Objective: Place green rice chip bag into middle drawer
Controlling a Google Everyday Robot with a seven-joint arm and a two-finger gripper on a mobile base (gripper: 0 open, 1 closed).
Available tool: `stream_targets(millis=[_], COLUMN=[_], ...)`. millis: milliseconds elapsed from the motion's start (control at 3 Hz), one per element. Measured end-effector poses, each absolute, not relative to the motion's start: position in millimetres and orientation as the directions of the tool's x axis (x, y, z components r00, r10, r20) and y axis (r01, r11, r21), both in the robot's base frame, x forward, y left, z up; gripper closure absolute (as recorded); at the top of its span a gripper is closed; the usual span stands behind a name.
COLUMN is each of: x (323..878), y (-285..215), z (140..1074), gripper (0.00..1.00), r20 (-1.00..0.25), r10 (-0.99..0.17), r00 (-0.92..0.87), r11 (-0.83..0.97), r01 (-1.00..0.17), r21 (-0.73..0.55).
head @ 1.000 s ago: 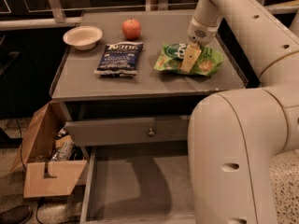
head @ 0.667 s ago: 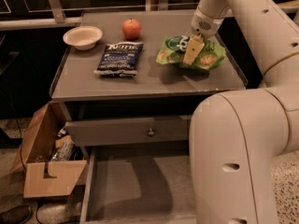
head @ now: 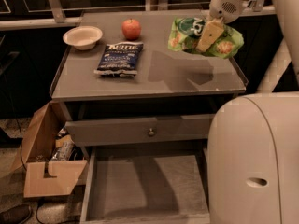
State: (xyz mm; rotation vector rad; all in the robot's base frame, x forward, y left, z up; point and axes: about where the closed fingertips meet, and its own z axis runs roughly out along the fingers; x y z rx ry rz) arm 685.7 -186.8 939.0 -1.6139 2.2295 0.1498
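Since bag must clear worktop [head: 93, 85] edge before going down, I hold hand [head: 208, 34] clamped on green rice chip bag [head: 229, 45], raised above right rear, shadow beneath. Middle drawer [head: 145, 185] pulled open below, floor bare.

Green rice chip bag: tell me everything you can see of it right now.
The green rice chip bag is crinkly, shiny bright green plastic with a round dark-green-and-white logo and tan chip pictures. The gripper, over the table's back right, is shut on it, one of its tan fingers across the front. It hangs tilted above the tabletop, touching nothing else; its shadow falls below.
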Motion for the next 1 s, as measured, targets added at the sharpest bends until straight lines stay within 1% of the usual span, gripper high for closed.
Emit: stream_targets(millis=[667,1000], x=[705.0,686.9], y=[-179.8,-195.3], z=[940.2,946.8], gripper=[1.0,1.0], r20=[-0.393,-0.364], r10=[-0.886,-0.9], r00=[-0.246,-0.242], r11=[0.339,0.328], r01=[-0.922,-0.924], r21=[-0.187,-0.198])
